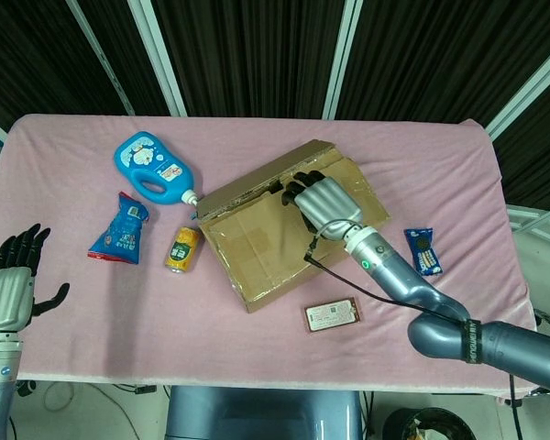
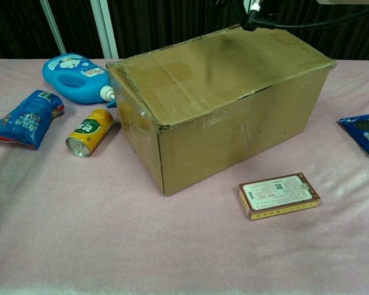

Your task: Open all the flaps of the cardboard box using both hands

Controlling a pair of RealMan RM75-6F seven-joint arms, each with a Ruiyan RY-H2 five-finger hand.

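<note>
Labels on packages too small; no text legible.

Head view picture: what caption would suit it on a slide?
Right hand reaches over the closed cardboard box on a pink table, while the left hand waits open at the table's edge.
</note>
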